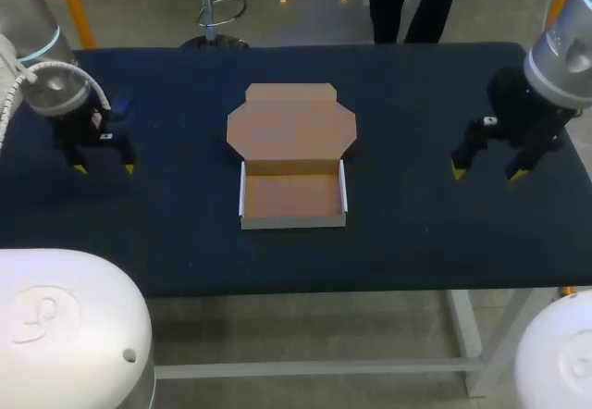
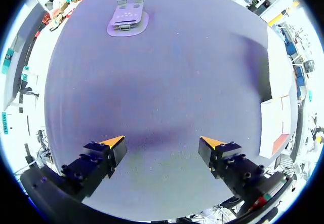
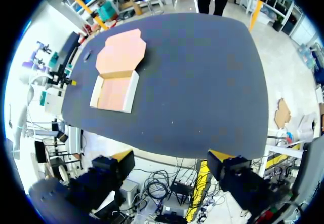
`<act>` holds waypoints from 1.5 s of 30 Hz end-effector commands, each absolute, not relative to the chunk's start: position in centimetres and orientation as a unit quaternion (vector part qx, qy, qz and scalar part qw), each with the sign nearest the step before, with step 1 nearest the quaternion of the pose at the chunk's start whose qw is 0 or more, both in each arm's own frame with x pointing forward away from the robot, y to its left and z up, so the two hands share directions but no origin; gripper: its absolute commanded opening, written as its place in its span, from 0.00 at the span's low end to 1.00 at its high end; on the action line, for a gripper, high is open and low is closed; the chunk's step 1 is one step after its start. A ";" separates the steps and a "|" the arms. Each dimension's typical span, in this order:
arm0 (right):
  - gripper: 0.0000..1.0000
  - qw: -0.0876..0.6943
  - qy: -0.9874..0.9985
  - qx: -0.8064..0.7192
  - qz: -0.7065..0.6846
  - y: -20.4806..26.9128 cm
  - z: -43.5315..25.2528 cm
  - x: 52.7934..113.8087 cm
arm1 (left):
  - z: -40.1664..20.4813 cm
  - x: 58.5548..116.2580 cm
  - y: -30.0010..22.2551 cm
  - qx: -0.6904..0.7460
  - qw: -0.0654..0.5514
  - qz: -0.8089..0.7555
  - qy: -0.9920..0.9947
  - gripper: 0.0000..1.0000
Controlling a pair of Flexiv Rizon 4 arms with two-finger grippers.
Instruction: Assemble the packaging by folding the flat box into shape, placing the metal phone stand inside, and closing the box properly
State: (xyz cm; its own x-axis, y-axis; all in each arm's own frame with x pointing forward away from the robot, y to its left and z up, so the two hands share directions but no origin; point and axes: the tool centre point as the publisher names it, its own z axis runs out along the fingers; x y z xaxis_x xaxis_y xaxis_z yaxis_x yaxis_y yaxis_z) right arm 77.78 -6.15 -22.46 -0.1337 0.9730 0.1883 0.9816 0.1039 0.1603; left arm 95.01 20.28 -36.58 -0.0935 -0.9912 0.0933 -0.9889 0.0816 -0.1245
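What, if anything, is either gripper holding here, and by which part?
Nothing is held. The left gripper and the right gripper are both open and empty, each well to the side of the box.

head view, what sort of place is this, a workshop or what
Probably a robot test bench for packing trials: a dark-covered table, the left pincer and right pincer open at either side, an open cardboard box between them.
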 end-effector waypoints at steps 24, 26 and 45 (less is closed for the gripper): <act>1.00 0.018 -0.743 -0.658 -0.122 -6.2 -22.3 77.7 | -38.1 100.5 23.1 -0.658 -0.003 -0.058 0.750 1.00; 1.00 0.018 -0.743 -0.658 -0.122 -6.2 -22.3 77.7 | -38.4 100.8 23.2 -0.656 -0.005 -0.064 0.752 1.00; 1.00 0.018 -0.743 -0.658 -0.122 -6.2 -22.3 77.7 | -39.7 104.8 24.2 -0.652 0.006 -0.050 0.757 1.00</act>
